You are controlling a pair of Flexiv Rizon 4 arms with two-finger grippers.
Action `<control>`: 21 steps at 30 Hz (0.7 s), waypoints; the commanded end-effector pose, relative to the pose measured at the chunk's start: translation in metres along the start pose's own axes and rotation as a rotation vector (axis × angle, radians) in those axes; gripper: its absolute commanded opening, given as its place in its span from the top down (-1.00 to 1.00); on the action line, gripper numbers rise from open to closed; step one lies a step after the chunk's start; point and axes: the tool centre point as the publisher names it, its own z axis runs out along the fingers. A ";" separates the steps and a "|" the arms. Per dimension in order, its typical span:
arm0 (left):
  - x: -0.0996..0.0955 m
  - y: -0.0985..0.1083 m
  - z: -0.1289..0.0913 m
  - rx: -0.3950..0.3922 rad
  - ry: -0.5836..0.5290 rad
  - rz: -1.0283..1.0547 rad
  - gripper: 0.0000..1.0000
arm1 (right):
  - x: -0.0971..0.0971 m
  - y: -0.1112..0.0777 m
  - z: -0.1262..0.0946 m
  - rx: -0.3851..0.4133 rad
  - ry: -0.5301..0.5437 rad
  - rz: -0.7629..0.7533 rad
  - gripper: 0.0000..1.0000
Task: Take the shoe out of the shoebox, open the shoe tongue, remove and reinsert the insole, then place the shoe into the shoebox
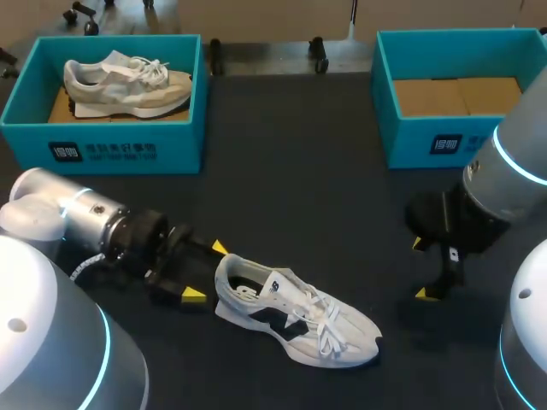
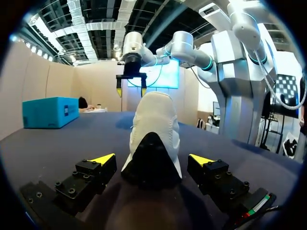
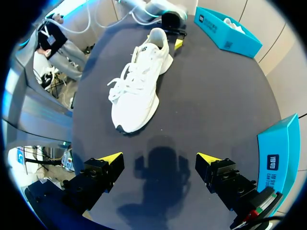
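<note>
- White shoe [image 1: 295, 316] with black panels lies on its sole on the dark surface [image 1: 299, 171]. Its heel sits between the widely spread fingers of the left end effector [image 1: 206, 271], toe pointing away.
- The right end effector [image 3: 159, 158] gapes wide above the surface, the shoe well ahead of it.
- A teal shoebox [image 1: 444, 141] stands just beside it.
- Another teal box [image 1: 102, 147], beyond the left end effector, holds a beige shoe [image 1: 128, 84].

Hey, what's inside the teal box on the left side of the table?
One beige and white sneaker, laces up, on a brown cardboard floor. The front wall of the teal box hides the floor's near strip.
</note>
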 end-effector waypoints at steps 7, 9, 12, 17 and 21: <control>-0.001 -0.005 0.009 -0.010 0.011 0.014 -1.00 | 0.001 0.000 0.001 0.000 -0.002 -0.001 -1.00; -0.001 -0.005 0.010 -0.014 0.012 0.015 -1.00 | 0.001 0.000 0.001 0.000 -0.002 -0.001 -1.00; -0.002 -0.005 0.012 -0.018 0.017 0.015 -1.00 | 0.001 0.000 0.001 0.000 -0.002 -0.001 -1.00; -0.003 -0.003 0.015 -0.021 0.029 0.010 -1.00 | 0.001 0.000 0.001 0.000 -0.002 -0.001 -1.00; -0.004 -0.001 0.019 -0.025 0.040 0.005 -1.00 | 0.001 0.000 0.001 0.000 -0.002 -0.001 -1.00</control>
